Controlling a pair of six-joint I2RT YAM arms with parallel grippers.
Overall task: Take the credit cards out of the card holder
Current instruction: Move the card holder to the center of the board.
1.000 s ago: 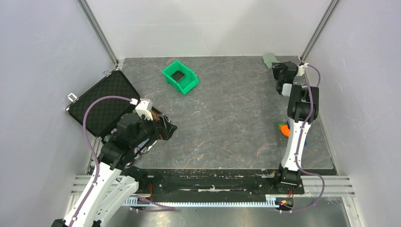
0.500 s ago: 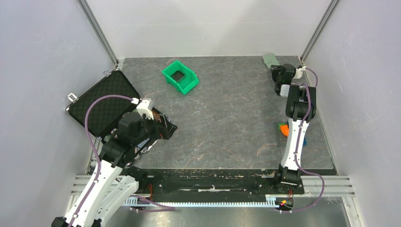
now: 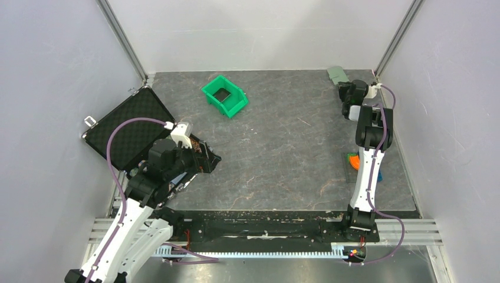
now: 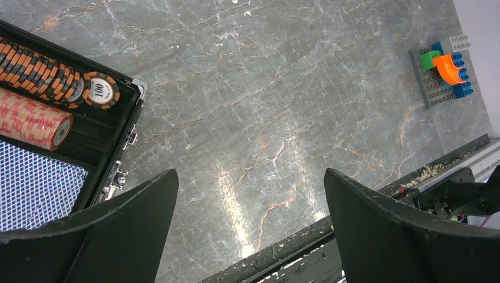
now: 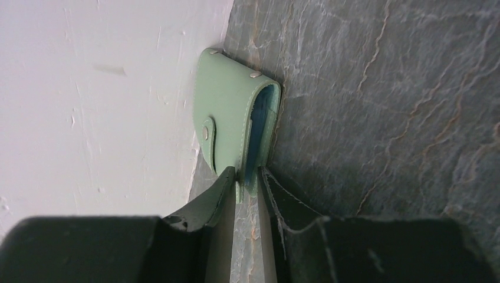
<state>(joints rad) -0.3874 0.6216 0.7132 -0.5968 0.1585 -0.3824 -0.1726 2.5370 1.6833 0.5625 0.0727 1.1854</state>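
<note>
Grasping step: the right gripper (image 5: 246, 174) straddles the holder (image 5: 230, 112), which rests against the wall (image 5: 88, 88); the left gripper (image 4: 247, 236) gapes empty. Next: pull it clear of the wall, then open it; cards unseen.

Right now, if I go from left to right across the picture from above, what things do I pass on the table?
black case → green bin → card holder → toy bricks
</note>
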